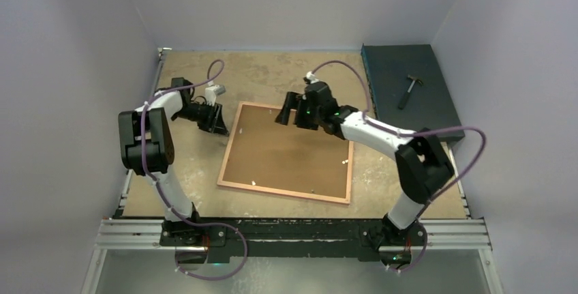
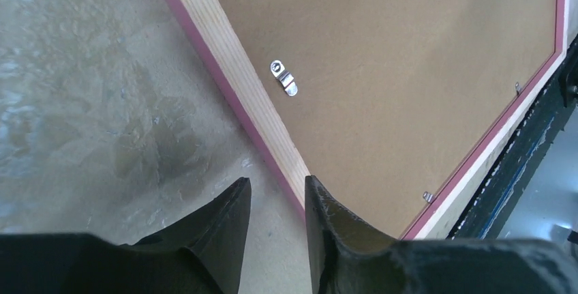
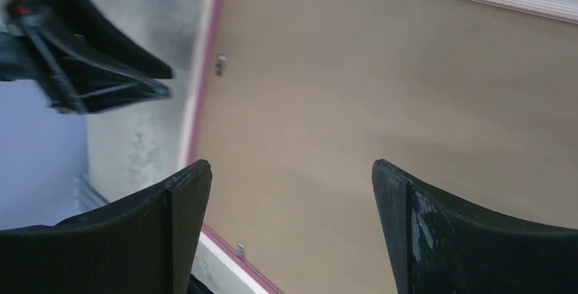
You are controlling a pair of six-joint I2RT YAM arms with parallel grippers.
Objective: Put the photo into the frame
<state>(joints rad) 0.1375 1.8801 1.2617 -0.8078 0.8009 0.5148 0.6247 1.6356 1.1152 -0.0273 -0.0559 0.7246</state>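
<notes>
The frame lies face down on the table, its light wood back up with a pink edge showing. The brown backing board fills it. The photo is hidden. My left gripper is low beside the frame's left rail, jaws a little apart with nothing between them. My right gripper hovers over the frame's far edge, wide open and empty, with the backing board below it. The left gripper also shows in the right wrist view.
A metal hanger and small turn clips sit on the board. A dark raised platform at the back right carries a hammer. Walls close in on three sides. A metal rail runs along the near edge.
</notes>
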